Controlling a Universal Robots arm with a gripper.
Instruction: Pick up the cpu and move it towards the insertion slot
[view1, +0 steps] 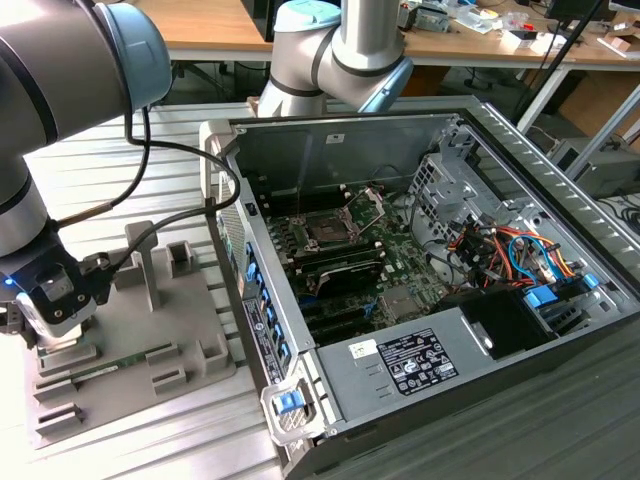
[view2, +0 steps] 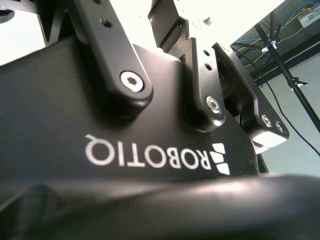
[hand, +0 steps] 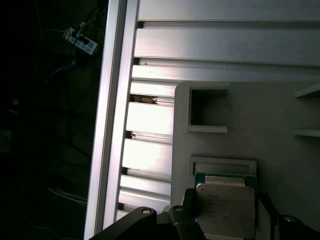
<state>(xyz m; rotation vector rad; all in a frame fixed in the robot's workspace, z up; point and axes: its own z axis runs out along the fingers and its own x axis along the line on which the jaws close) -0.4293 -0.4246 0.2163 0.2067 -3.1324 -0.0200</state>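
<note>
We find the gripper (view1: 57, 330) lowered onto the grey tray (view1: 190, 340) at the exterior view's left. In the first wrist view its fingers (hand: 189, 209) pinch two opposite edges of the cpu (hand: 225, 207), which lies flat in a tray pocket. The insertion slot (view1: 328, 228) sits well apart, inside the open computer case (view1: 252, 280) toward the exterior view's right

The ribbed aluminium worktop (view1: 190, 120) lies under the jaws. Well beyond them, wooden desks (view1: 200, 30) carry clutter. Off the worktop's edge the floor (hand: 45, 150) is dark, with a power strip (hand: 80, 40).
</note>
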